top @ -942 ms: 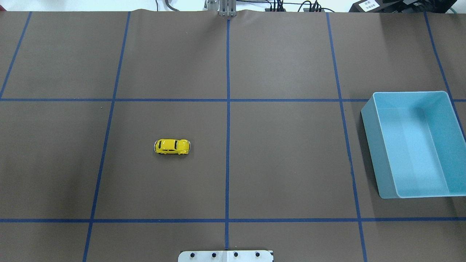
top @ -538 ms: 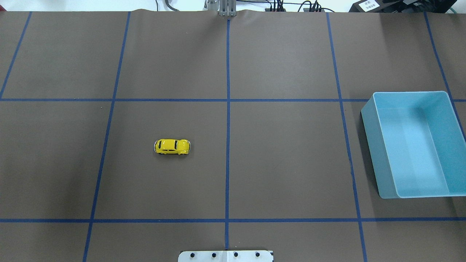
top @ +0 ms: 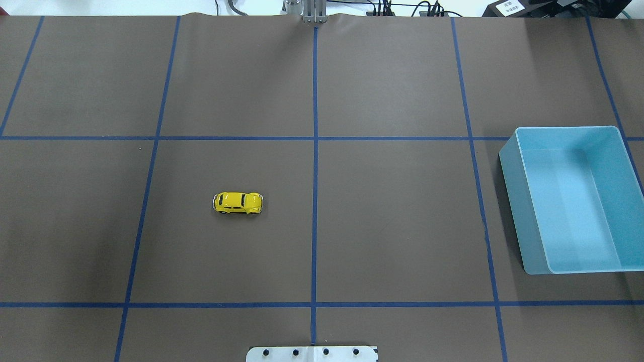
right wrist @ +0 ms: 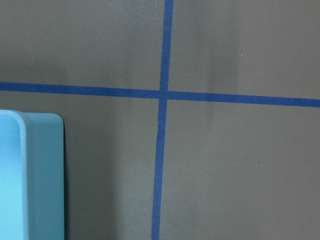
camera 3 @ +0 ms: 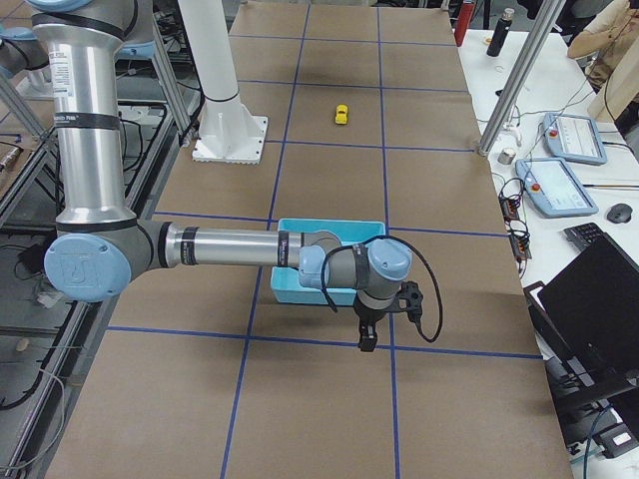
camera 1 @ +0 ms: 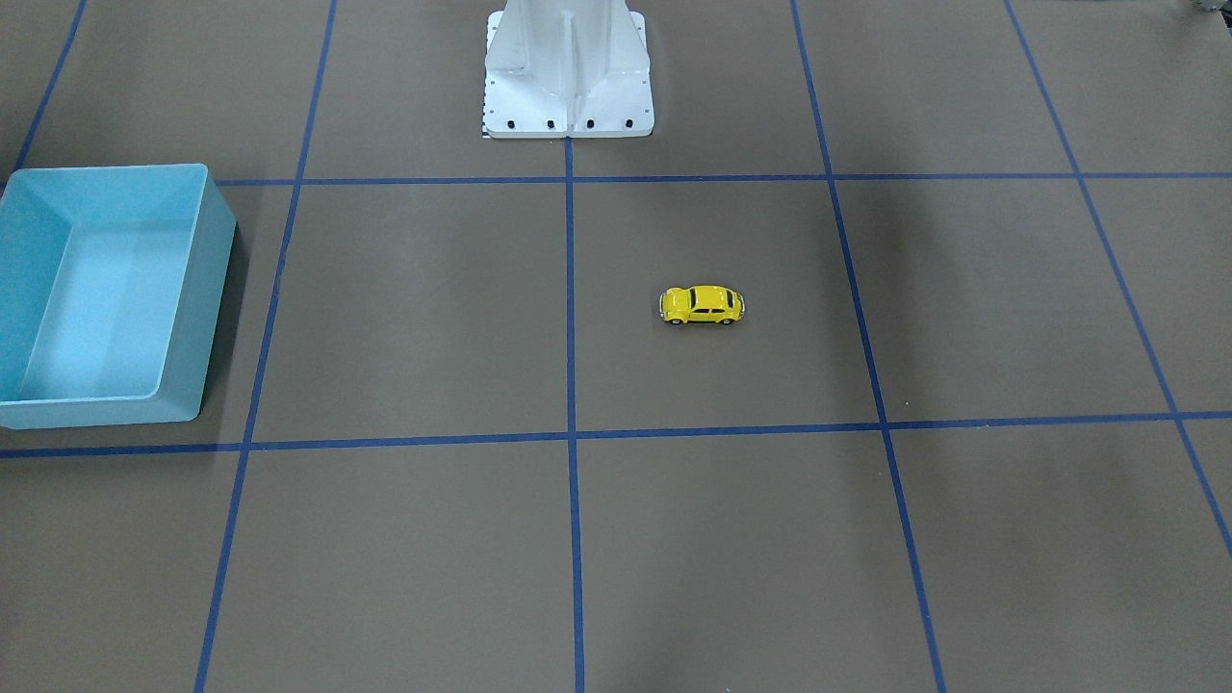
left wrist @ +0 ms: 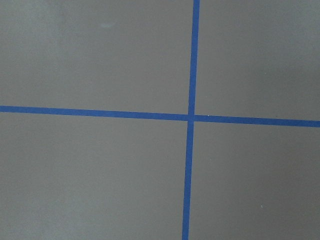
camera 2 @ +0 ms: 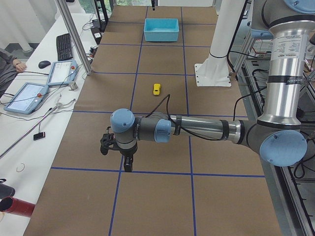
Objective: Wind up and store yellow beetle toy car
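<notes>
One glossy yellow Beetle-shaped toy car (top: 238, 202) sits on the brown counter (top: 392, 226), well apart from the light-blue plastic bin (top: 520, 211). For the left gripper (camera 2: 127, 166) and right gripper (camera 3: 367, 340), I cannot tell wide from narrow.

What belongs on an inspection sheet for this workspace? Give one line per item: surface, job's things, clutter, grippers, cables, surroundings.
Surface: brown table with a blue tape grid.
Job's things: car on its wheels, untouched; bin empty, far from the car.
Clutter: nothing seen.
Grippers: left gripper and right gripper over opposite table ends, away from the car; whether the jaws are open cannot be told.
Cables: a black cable loops at each wrist.
Surroundings: side desks with a keyboard and pendants.
</notes>
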